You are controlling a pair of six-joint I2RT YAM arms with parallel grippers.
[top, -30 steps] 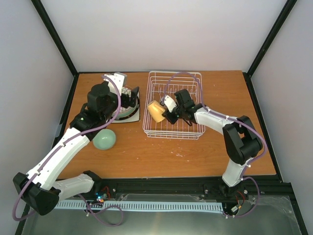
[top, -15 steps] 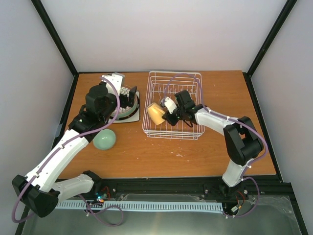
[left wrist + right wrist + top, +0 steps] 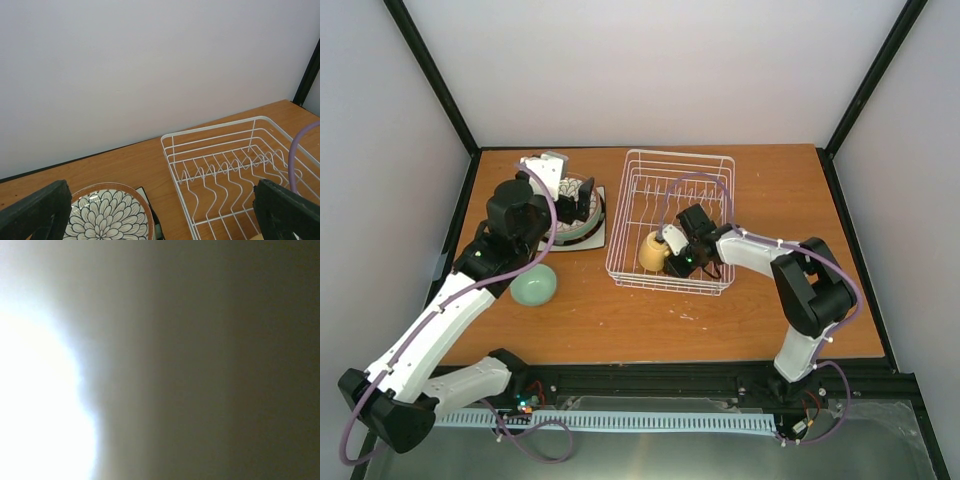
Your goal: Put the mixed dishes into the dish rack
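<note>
Resting in the near-left corner of the dish rack (image 3: 682, 190), the yellow mug (image 3: 652, 252) sits close against the basket's left wall, in front of the row of upright prongs. The right gripper (image 3: 676, 251) is pressed to the mug's right side and is opening to let go of it, though from the overhead camera the fingertips are too small to pick out one by one. The right wrist camera gives only a blur, glaring white on the left and fading to murky olive on the right, so it shows nothing of the grip.

To the left of the rack, and apart from it, a stack of round plates (image 3: 578, 215) lies on the square white plate (image 3: 599, 240), with the petal-patterned plate (image 3: 107, 217) on top. The mint-green bowl (image 3: 533, 285) stands on the wooden table (image 3: 670, 320) nearer the arm bases, just in front of that stack.

The left gripper (image 3: 161, 200) hangs over the far side of the stack with its jaws spread wide and nothing between them. Its dark fingers (image 3: 35, 212) frame the wrist view, the petal plate low between them on the left and the rack's wire floor on the right. A purple cable (image 3: 295, 155) curves in at the right edge of that view.
</note>
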